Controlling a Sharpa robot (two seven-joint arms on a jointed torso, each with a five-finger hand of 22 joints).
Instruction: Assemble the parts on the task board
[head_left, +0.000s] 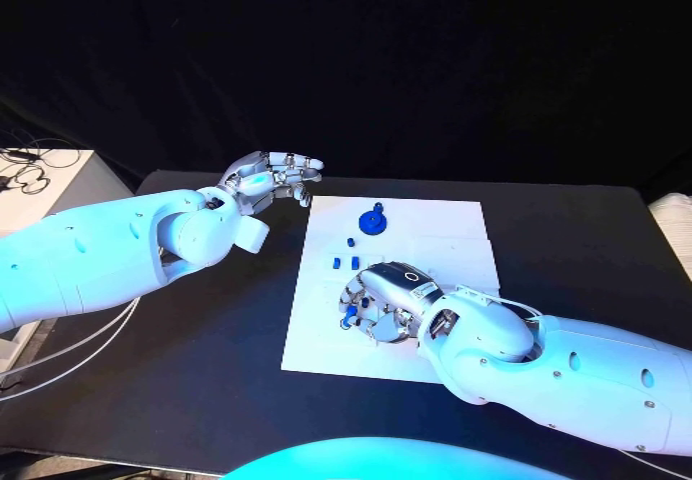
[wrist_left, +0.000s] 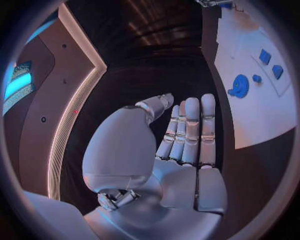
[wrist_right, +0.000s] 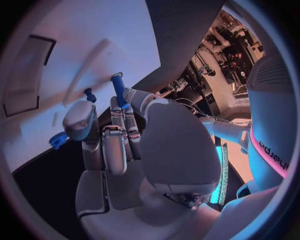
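Fingers (wrist_right: 119, 122) pinching a blue peg (wrist_right: 117, 87) show from the right wrist.

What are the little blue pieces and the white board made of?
The blue parts look like smooth plastic: one even colour, moulded shapes. The task board looks like a flat matte white plate, perhaps plastic; I can't tell for sure. The right hand holds one blue piece.

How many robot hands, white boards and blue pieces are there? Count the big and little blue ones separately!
Robot hands: 2, the left hand and the right hand
White task board: 1
Big round blue part: 1
Small blue parts lying free on the board: 3
Blue peg held by the right hand: 1
Total: 8. Other blue bits beside the right hand's fingers are too hidden to count.
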